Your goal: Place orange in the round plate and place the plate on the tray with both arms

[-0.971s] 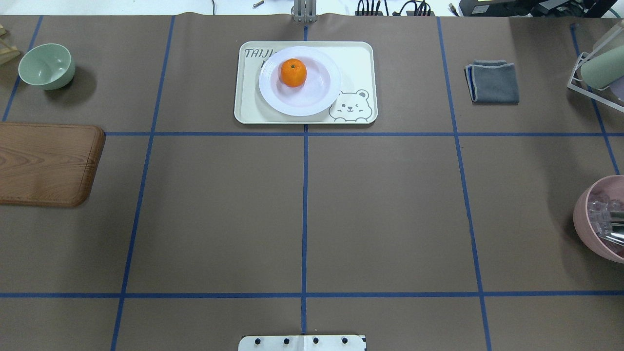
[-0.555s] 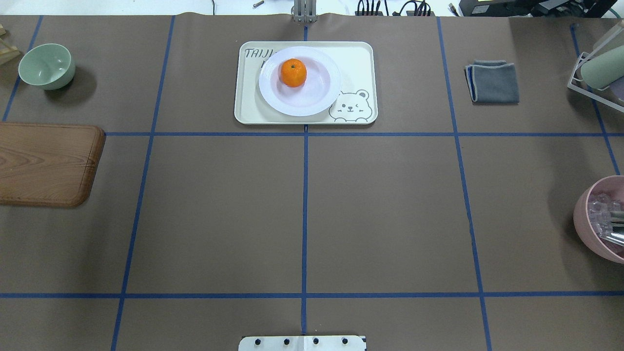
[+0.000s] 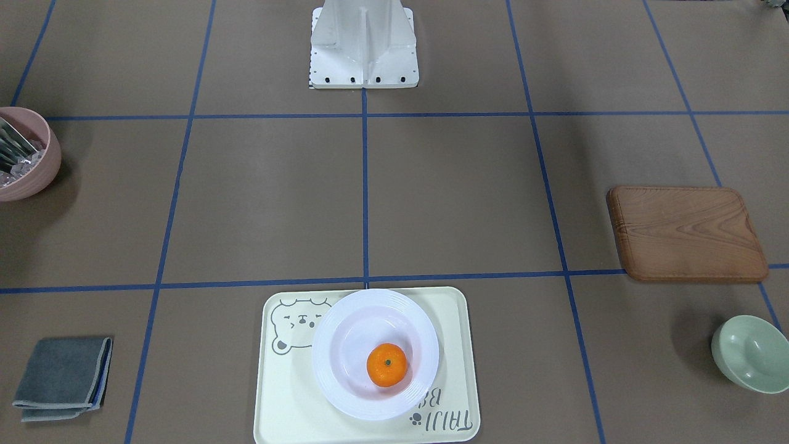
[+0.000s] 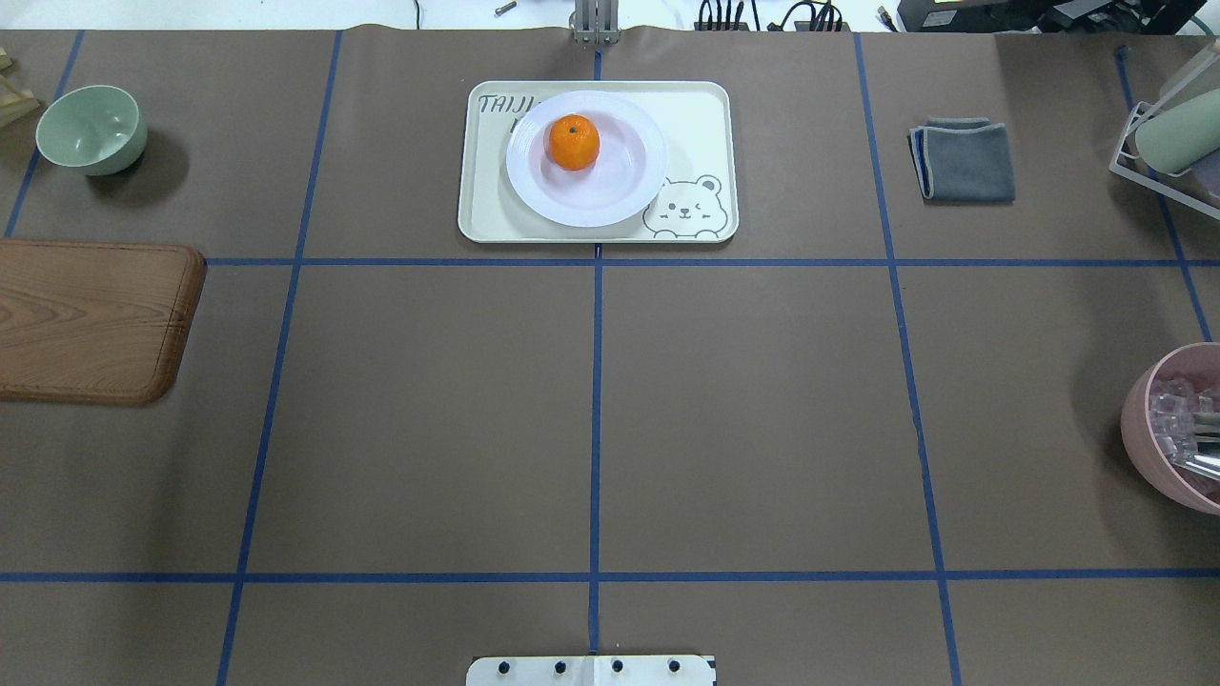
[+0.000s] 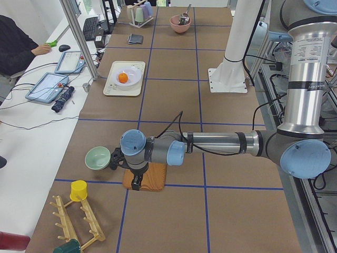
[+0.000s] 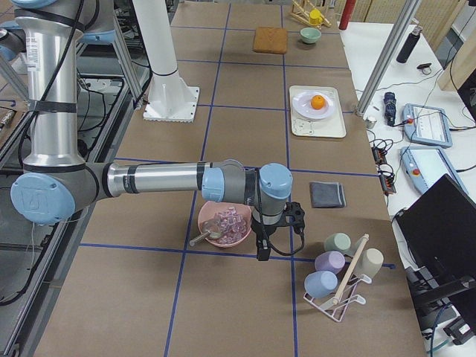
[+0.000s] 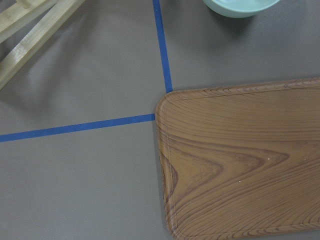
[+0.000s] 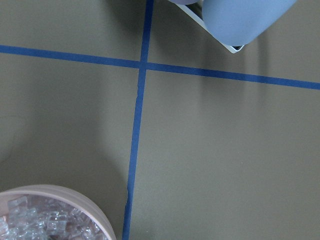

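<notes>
The orange [image 4: 573,142] [image 3: 386,365] lies in the white round plate [image 4: 624,176] [image 3: 342,345]. That plate rests on the cream tray [image 4: 701,114] [image 3: 290,401] at the table's far middle. Neither gripper is near them. Only the side views show the grippers. The left gripper [image 5: 137,182] hangs over the wooden board at the table's left end. At the right end, the right gripper [image 6: 261,251] points down beside the pink bowl. I cannot tell whether either one is open or shut.
A wooden board [image 4: 91,319] and a pale green bowl [image 4: 91,129] lie at the left. A folded grey cloth [image 4: 965,159], a cup rack [image 4: 1168,133] and a pink bowl [image 4: 1144,419] of clear pieces stand at the right. A person's arm [image 5: 18,45] shows at a side desk.
</notes>
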You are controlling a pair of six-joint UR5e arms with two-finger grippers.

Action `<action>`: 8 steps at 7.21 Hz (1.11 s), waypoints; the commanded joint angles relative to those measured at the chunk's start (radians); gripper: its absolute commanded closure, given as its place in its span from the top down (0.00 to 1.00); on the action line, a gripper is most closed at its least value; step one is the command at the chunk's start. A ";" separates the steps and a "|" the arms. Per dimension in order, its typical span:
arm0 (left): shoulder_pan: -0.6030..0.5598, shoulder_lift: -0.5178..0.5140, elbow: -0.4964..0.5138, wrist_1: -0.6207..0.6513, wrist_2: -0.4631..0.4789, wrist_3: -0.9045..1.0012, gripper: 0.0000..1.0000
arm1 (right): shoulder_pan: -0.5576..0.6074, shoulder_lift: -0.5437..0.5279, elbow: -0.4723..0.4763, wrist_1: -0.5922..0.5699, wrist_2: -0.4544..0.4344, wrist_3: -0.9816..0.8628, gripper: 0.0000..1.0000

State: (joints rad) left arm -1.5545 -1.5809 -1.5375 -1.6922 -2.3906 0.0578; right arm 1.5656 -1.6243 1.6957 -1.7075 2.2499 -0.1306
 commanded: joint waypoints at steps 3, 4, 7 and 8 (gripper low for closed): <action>0.001 -0.002 -0.003 0.000 0.065 -0.003 0.99 | 0.004 -0.002 -0.002 0.000 0.004 0.000 1.00; -0.001 0.001 -0.003 0.002 0.065 -0.003 0.99 | 0.004 -0.002 -0.001 0.002 0.002 0.000 1.00; -0.001 0.002 -0.003 0.000 0.065 -0.003 0.99 | 0.013 -0.005 0.001 0.000 0.005 0.000 1.00; -0.001 0.002 -0.003 0.000 0.065 -0.003 0.99 | 0.013 -0.003 0.001 -0.001 0.007 0.000 1.00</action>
State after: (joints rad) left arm -1.5554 -1.5786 -1.5401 -1.6919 -2.3256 0.0552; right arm 1.5778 -1.6279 1.6966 -1.7077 2.2553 -0.1304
